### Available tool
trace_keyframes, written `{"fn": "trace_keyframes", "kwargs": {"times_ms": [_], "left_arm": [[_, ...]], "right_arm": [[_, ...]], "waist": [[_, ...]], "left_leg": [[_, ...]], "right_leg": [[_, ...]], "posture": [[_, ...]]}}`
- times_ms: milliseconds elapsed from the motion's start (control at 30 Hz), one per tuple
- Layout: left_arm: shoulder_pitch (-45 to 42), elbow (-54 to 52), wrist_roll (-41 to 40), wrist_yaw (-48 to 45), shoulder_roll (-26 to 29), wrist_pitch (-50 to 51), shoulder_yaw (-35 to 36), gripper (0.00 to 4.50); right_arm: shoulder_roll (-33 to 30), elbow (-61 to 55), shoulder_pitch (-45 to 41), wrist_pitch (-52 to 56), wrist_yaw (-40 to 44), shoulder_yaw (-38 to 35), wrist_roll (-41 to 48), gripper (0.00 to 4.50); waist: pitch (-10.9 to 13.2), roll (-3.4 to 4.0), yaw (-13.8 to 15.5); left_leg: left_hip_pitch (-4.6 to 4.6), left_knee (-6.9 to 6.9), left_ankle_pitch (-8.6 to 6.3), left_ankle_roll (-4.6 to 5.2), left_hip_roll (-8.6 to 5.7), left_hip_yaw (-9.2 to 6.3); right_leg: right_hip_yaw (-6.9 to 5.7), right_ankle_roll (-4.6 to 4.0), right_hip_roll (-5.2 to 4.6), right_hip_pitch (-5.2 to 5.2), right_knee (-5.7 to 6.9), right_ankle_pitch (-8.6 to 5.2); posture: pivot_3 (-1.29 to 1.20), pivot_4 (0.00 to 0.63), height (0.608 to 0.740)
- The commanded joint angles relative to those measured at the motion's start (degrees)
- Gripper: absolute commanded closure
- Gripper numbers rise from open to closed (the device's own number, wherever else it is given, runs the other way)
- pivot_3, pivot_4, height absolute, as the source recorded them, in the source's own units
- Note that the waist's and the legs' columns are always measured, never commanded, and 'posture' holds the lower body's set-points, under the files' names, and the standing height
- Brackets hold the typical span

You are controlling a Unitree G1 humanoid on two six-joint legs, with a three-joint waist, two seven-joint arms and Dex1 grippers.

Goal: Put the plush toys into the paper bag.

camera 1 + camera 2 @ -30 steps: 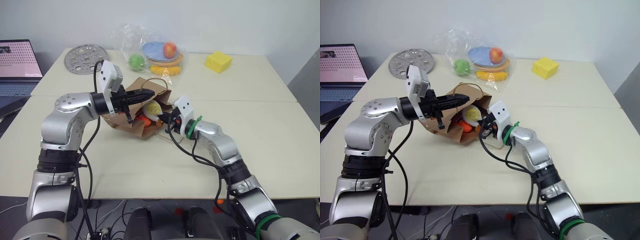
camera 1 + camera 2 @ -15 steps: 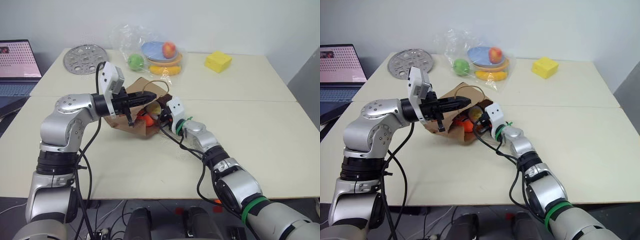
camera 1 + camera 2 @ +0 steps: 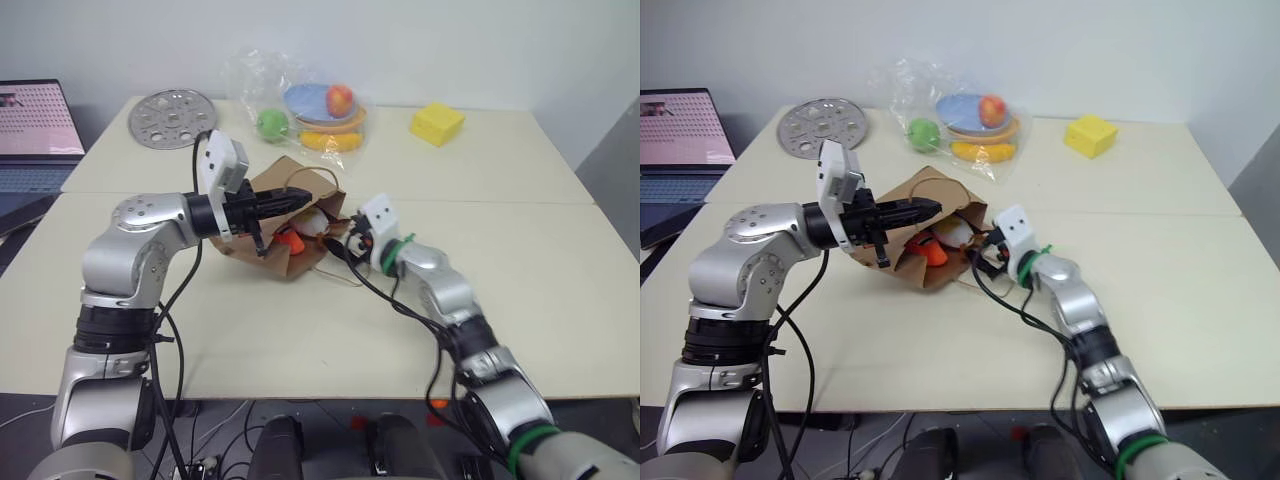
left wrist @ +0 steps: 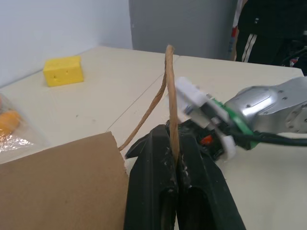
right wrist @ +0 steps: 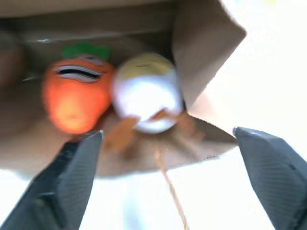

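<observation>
Left hand point(image 3: 300, 196) pinching paper bag point(image 3: 262, 243) handle, cream table point(image 3: 300, 330), laptop point(image 3: 35, 135) beside.

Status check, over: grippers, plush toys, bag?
Left gripper shut on bag handle. Right gripper open, empty, at the mouth of the paper bag. Carrot and white toy inside. Nothing blocking.

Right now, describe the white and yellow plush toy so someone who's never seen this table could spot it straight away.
Find the brown paper bag lying on its side mid-table, its handle pinched in the left gripper. Just inside its open mouth lie two toys. Yours is the small round white-and-yellow plush, beside the orange carrot plush; it lies nearer the open right gripper.
</observation>
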Motion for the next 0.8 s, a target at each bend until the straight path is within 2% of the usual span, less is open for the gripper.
{"fn": "trace_keyframes", "kwargs": {"times_ms": [33, 200, 400, 433, 533, 700, 733, 800], "left_arm": [[-0.54, -1.70, -0.43, 0.36, -0.10, -1.34, 1.12, 4.50], [-0.34, -1.63, -0.42, 0.58, -0.60, -1.57, 0.79, 4.50], [-0.79, -1.55, -0.43, 0.65, -0.93, -1.40, 0.46, 4.50], [-0.76, -1.57, -0.39, 0.64, -0.92, -1.41, 0.44, 4.50], [-0.76, -1.69, -0.42, 0.64, -0.88, -1.27, 0.50, 4.50], [-0.74, -1.81, -0.35, 0.84, -0.67, -1.16, 0.66, 4.50], [-0.76, -1.85, -0.33, 0.88, -0.64, -1.15, 0.68, 4.50], [-0.90, -1.90, -0.41, 1.01, -0.60, -1.03, 0.81, 4.50]], "right_arm": [[-3.62, -12.75, 3.72, 7.35, 3.81, 2.12, 2.70, 0.08], [-6.42, -16.88, 7.19, 11.73, 6.48, 5.91, 3.85, 0.08], [-4.27, -10.30, 4.99, 9.46, 3.90, 9.11, 0.20, 0.08], [-4.08, -9.47, 4.73, 9.02, 3.24, 9.05, -0.33, 0.24], [-4.36, -8.33, 4.29, 7.97, 3.95, 9.41, -0.76, 0.97], [-4.82, -8.47, 5.18, 7.08, 3.24, 8.48, -1.12, 2.81], [-5.02, -8.50, 5.41, 6.69, 3.22, 8.49, -1.22, 3.30], [-4.89, -8.50, 5.77, 5.47, 2.09, 8.06, -1.68, 3.89]], "waist": [[0.00, 0.00, 0.00], [0.00, 0.00, -0.15], [0.00, -0.01, -0.08], [0.00, -0.01, -0.08], [0.00, -0.01, -0.04], [0.00, -0.01, 0.01], [0.00, -0.01, 0.00], [0.00, -0.01, 0.01]], "left_leg": [[0.00, 0.00, 0.00, 0.00, 0.00, 0.00], [0.03, 0.06, 0.01, 0.01, 0.00, 0.07], [0.02, 0.12, 0.02, 0.02, -0.02, 0.08], [0.02, 0.13, 0.02, 0.02, -0.03, 0.09], [0.01, 0.12, 0.01, 0.01, -0.03, 0.09], [0.01, 0.09, 0.01, 0.01, -0.03, 0.07], [0.01, 0.09, 0.01, 0.01, -0.02, 0.06], [0.01, 0.09, 0.01, 0.01, -0.02, 0.06]], "right_leg": [[0.00, 0.00, 0.00, 0.00, 0.00, 0.00], [0.06, 0.00, 0.00, 0.01, -0.03, -0.01], [0.09, 0.00, 0.00, 0.03, -0.04, -0.01], [0.09, 0.00, 0.00, 0.03, -0.04, -0.01], [0.09, 0.00, 0.00, 0.03, -0.06, -0.01], [0.06, 0.01, 0.00, 0.03, -0.05, -0.01], [0.06, 0.01, 0.00, 0.03, -0.05, -0.01], [0.06, 0.00, 0.00, 0.03, -0.05, -0.01]], "posture": [[0.00, 0.150, 0.740], [0.00, 0.150, 0.740], [0.00, 0.150, 0.740], [0.00, 0.150, 0.740], [0.00, 0.150, 0.740], [0.00, 0.150, 0.740], [0.00, 0.150, 0.740], [0.00, 0.150, 0.740]]}}
